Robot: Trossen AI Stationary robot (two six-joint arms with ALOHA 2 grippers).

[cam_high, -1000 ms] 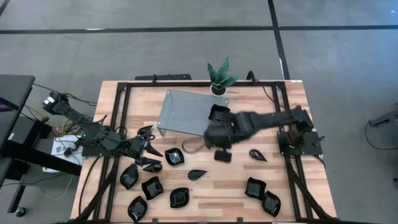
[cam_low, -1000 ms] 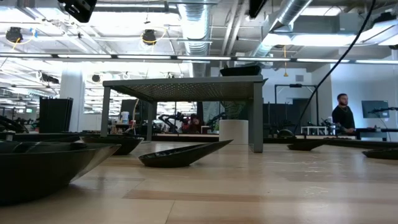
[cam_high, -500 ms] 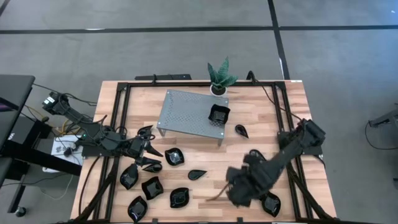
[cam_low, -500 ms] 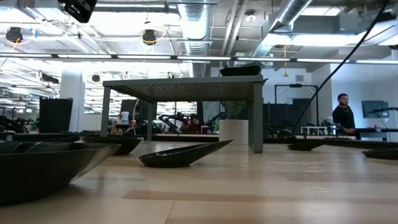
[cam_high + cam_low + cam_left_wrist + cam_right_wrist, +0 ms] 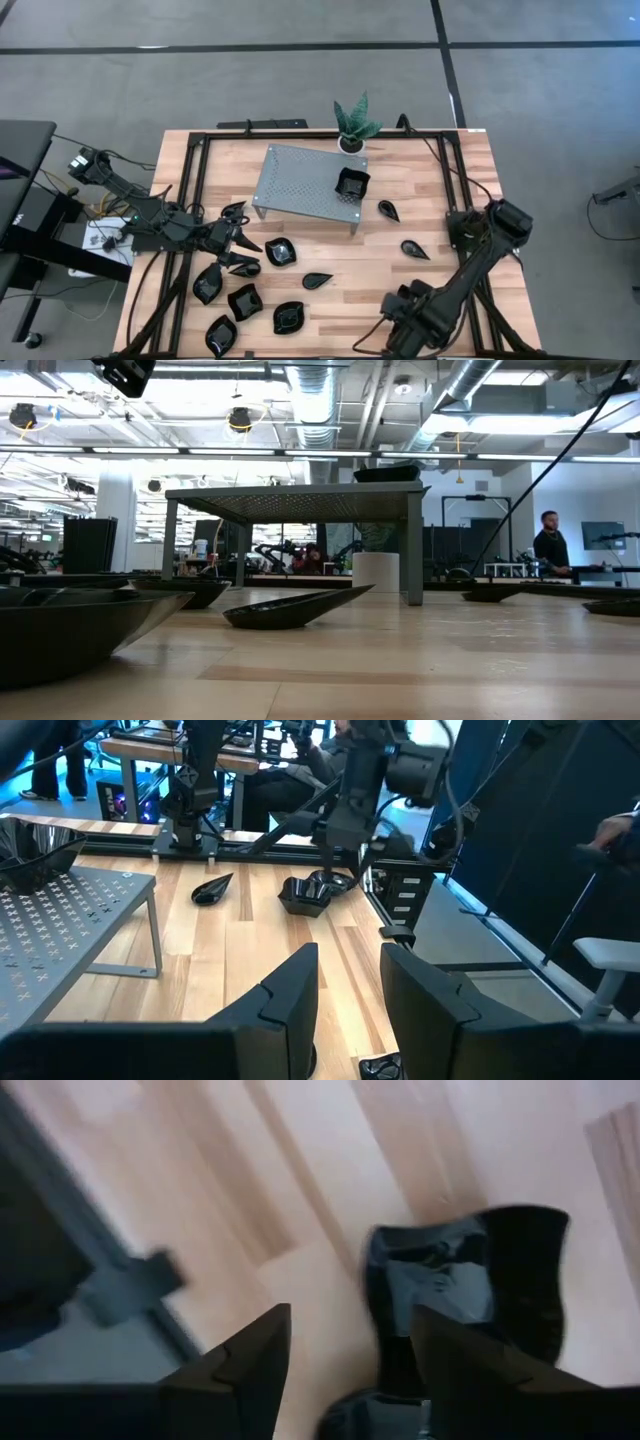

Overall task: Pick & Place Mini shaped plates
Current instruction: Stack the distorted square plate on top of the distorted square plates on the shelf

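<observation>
One square plate (image 5: pixel 351 184) sat on the perforated stand (image 5: pixel 296 182); the rest lay across the table (image 5: pixel 470 180). The right gripper (image 5: pixel 350 1355) hovered, fingers apart, over another square dish (image 5: pixel 465 1290). The left gripper (image 5: pixel 345 990) waited, fingers apart.

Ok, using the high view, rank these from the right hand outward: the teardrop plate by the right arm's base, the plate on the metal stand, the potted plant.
From the right hand:
1. Teardrop plate, right side of the table.
2. Plate on the metal stand, at its right end.
3. Potted plant, at the far edge.

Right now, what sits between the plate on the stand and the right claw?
In the high view, two teardrop plates lie between the plate on the stand and the right claw.
</observation>
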